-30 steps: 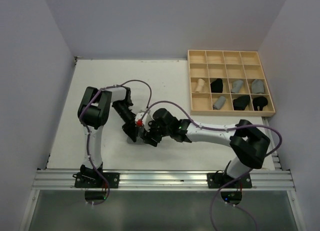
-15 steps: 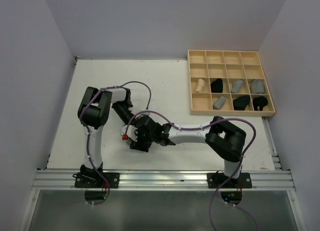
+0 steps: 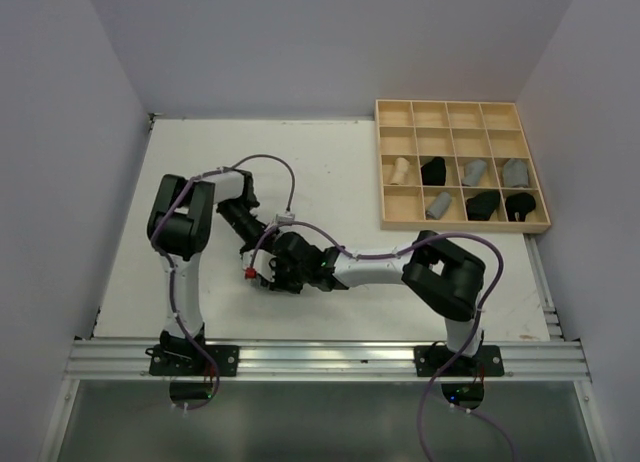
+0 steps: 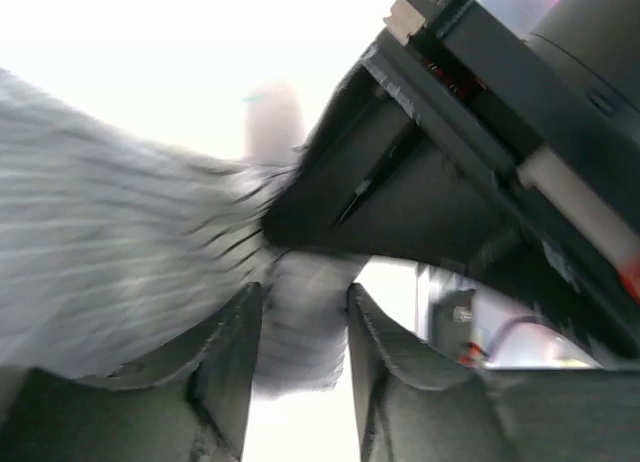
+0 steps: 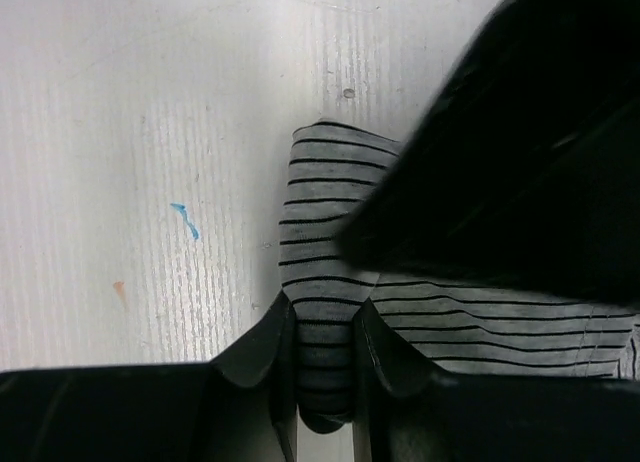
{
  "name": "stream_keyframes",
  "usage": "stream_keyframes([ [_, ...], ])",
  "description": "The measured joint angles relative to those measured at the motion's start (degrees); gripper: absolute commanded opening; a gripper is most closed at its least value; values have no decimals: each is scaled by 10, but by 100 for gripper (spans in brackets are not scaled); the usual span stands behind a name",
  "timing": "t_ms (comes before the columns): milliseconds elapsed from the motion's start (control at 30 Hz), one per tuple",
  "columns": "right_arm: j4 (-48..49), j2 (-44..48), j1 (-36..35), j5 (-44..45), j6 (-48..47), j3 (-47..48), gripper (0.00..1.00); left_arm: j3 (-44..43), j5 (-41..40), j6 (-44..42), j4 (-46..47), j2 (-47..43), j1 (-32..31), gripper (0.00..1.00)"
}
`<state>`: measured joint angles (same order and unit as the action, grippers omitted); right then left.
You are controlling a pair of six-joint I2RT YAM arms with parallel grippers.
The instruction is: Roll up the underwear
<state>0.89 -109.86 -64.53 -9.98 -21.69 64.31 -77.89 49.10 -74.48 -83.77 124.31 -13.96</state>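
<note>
Jaws of the right gripper [image 5: 322,332] are clamped on a narrow fold of light grey underwear with thin black stripes [image 5: 325,222], bunched between its fingers at the bottom of the right wrist view. Those of the left gripper [image 4: 303,300] stand a little apart with the same cloth filling the gap. That view is blurred, and I cannot tell whether they press on it.

From above, the flat white table [image 3: 340,162] takes up the middle of the frame. A pale wooden grid tray [image 3: 450,103] sits at its upper right, with seven rolled pieces [image 3: 474,170] in tan, grey and black in its two lower rows. Both arms reach inward and their grippers meet left of centre, where the underwear lies on the table, mostly hidden beneath them. In the right wrist view the cloth runs from the centre to the lower right edge, with the left gripper's dark body over it at upper right. A small blue mark [image 5: 185,220] shows on the table to the left of the cloth.

My judgement is that the rolling itself is in hand: one end is gathered, the rest lies flat and unrolled. The next move calls for turning the pinched fold over onto the flat part while the other end is held down, so the roll stays tight and straight.
</note>
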Motion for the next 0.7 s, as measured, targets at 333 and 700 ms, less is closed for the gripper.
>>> stream_keyframes([
  [333, 55, -21, 48, -138, 96, -8, 0, -35, 52, -58, 97, -223, 220, 52],
  [700, 110, -140, 125, -362, 267, 78, 0, 284, 72, -239, 118, -535, 313, 61],
])
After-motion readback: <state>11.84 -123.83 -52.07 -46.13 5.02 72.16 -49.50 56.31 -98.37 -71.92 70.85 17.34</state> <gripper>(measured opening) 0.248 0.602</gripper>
